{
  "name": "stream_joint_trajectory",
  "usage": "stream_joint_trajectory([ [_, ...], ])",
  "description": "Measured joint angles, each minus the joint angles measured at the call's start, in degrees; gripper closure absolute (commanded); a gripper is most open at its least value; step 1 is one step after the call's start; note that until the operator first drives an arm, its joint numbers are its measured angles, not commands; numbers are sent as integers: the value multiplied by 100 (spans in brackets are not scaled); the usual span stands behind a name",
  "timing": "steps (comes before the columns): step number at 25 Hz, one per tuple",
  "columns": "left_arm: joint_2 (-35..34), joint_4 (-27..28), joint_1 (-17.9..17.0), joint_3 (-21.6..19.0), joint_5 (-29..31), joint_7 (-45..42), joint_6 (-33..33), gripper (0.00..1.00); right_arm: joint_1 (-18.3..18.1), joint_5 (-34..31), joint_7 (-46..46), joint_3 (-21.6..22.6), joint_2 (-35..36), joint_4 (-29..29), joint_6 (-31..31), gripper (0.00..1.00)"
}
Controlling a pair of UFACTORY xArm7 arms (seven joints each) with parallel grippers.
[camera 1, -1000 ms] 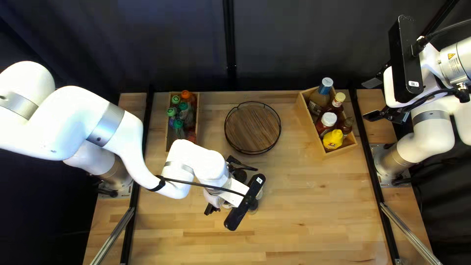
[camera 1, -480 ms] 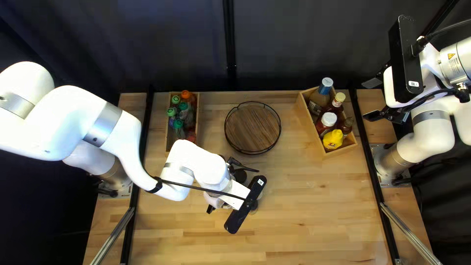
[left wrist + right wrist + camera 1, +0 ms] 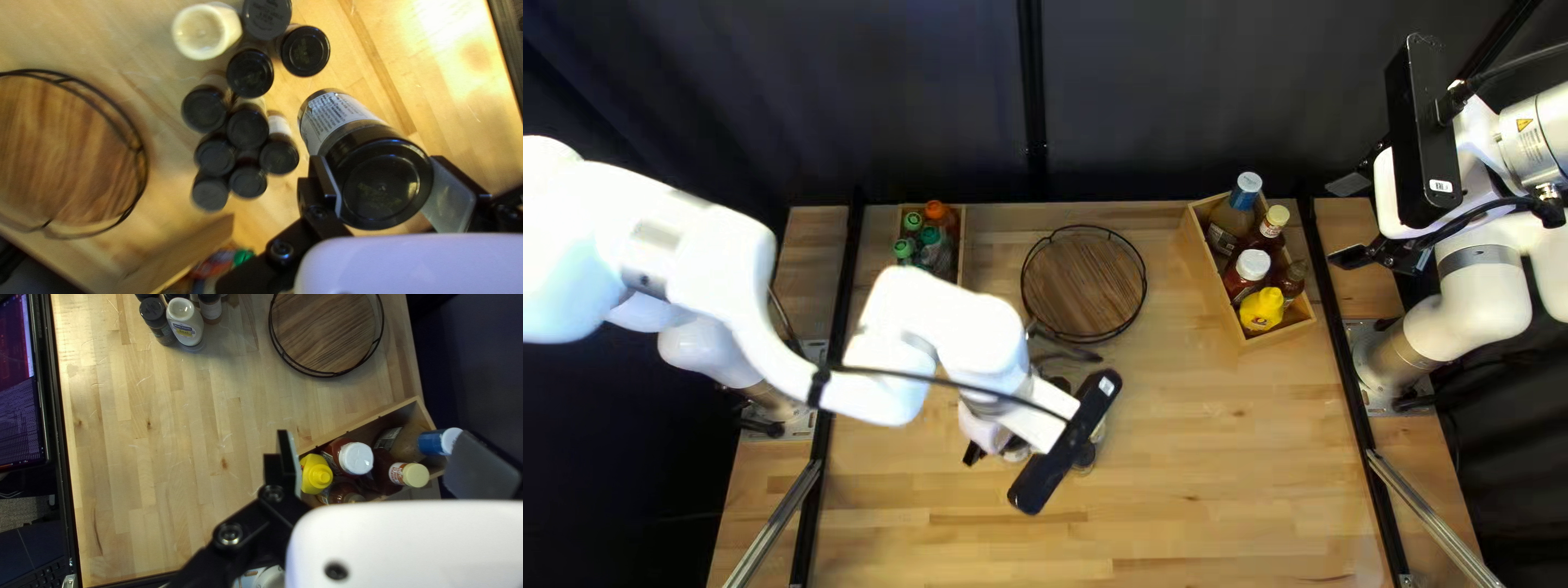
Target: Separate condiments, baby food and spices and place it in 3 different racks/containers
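Spice jar (image 3: 376, 182) sits pinched in my left gripper (image 3: 381, 159), apart from black-lidded jars (image 3: 248, 128); right gripper (image 3: 375, 434) gapes. Spice sorting under way, I judge: next, carry jar clear, toward round rack (image 3: 1084, 283).

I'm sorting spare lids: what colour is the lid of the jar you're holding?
The lid is black; it shows best in the left wrist view.

Pale wooden table (image 3: 1220, 501) before a dark curtain (image 3: 1187, 98)
A black post (image 3: 1031, 98) crosses the cloth — silver rails (image 3: 1437, 528) slant by the near corners. Beyond the near edge: a lit screen (image 3: 16, 397), a patch of grey floor (image 3: 19, 525) — and bright glare on the wood.
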Motion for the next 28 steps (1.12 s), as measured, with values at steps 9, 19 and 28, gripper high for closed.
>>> stream_joint_trajectory([
  [9, 384, 399, 688, 740, 480, 663, -343, 100, 0, 0, 0, 0, 0, 0, 0, 0],
  [19, 1460, 612, 1163, 1237, 781, 753, -1227, 100, 0, 0, 0, 0, 0, 0, 0, 0],
  [28, 2143, 721, 1315, 1410, 876, 613, -1654, 100, 0, 0, 0, 0, 0, 0, 0, 0],
])
